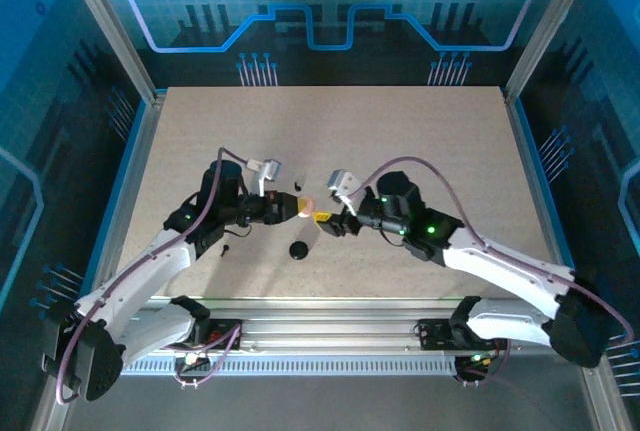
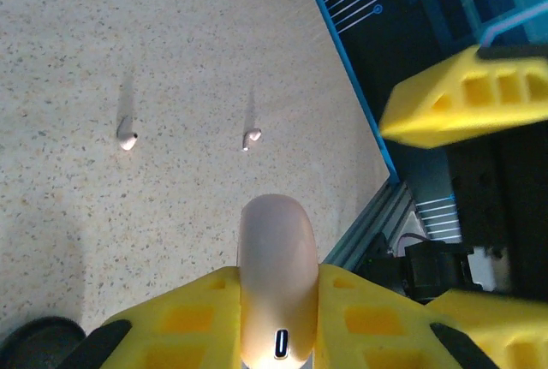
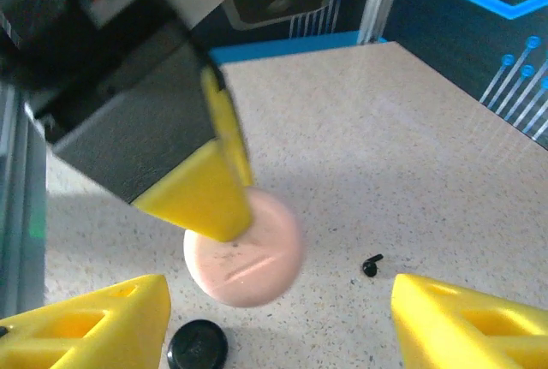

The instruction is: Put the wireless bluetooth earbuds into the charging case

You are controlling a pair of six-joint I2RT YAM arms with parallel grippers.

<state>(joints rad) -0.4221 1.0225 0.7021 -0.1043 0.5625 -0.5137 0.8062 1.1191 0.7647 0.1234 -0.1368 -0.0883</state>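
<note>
**Surroundings.** On the speckled table [image 1: 400, 131] a closed black case [image 1: 298, 250] is found at 6 o'clock of the gripped item in the overhead view, near it and not touching. It is also seen in the right wrist view [image 3: 197, 348]. A black earbud [image 3: 372, 264] lies loose on the table at 3 o'clock of the gripped item in the right wrist view, and at 12 o'clock of it from overhead [image 1: 297, 188]. Nothing is seen directly between the two grippers apart from the gripped item.

**Tools.** The left gripper [image 2: 276, 300] is closed on the pink case [image 2: 276, 258], with a yellow finger pressed to each broad face. The right gripper [image 3: 278, 288] is spread wide and has hold of nothing. Its fingers [image 3: 86, 326] stand short of the pink case [image 3: 248, 253] without contact.

**Position and heading.** The pink case [image 1: 308, 207] is held at mid-table between the facing grippers. In the left wrist view it is seen edge-on, its long axis running from 6 to 12 o'clock, away from the fingers. A small dark slot is noted on the near end of its rim. It is clear of the table.

**Appearance.** The case is pale pink, smooth, round in face and closed, with a faint line across one face. Two white earbuds [image 2: 127, 138] [image 2: 251, 139] lie apart on the table at 11 and 12 o'clock of the case. They are tiny and stubby; their heading is too small to judge.
</note>
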